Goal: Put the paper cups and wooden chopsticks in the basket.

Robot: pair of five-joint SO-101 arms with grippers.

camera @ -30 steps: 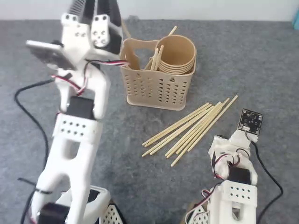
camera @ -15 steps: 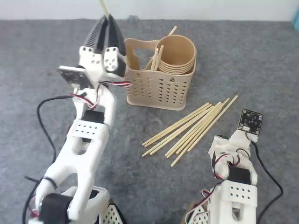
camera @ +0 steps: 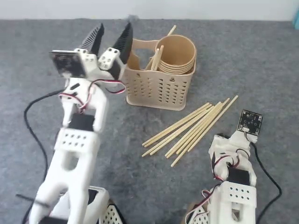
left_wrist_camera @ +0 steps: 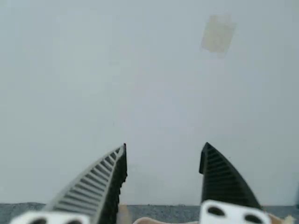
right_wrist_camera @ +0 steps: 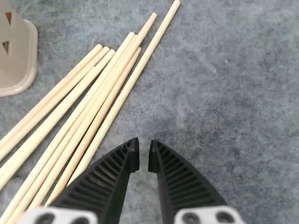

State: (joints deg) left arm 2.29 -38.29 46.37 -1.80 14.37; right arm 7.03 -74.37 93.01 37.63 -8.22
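Note:
A tan slotted basket (camera: 159,86) stands at the back of the grey carpet. It holds stacked paper cups (camera: 176,52) and a few wooden chopsticks (camera: 156,55). Several more chopsticks (camera: 189,128) lie fanned out on the carpet in front of it and to its right; the right wrist view has them as a bundle (right_wrist_camera: 88,116). My left gripper (camera: 113,29) is raised by the basket's left end, open and empty, and points at a pale wall (left_wrist_camera: 164,148). My right gripper (right_wrist_camera: 142,144) is slightly open just above the carpet, beside the near ends of the loose chopsticks.
One corner of the basket's base (right_wrist_camera: 18,56) lies beyond the loose chopsticks. Black cables (camera: 32,116) trail on the carpet by the left arm. Bare carpet lies to the right of the chopsticks and between the two arm bases.
My left gripper went from shut to open and swung a little. The thin stick seen at its tips half a second ago is gone from there. The right arm has kept still.

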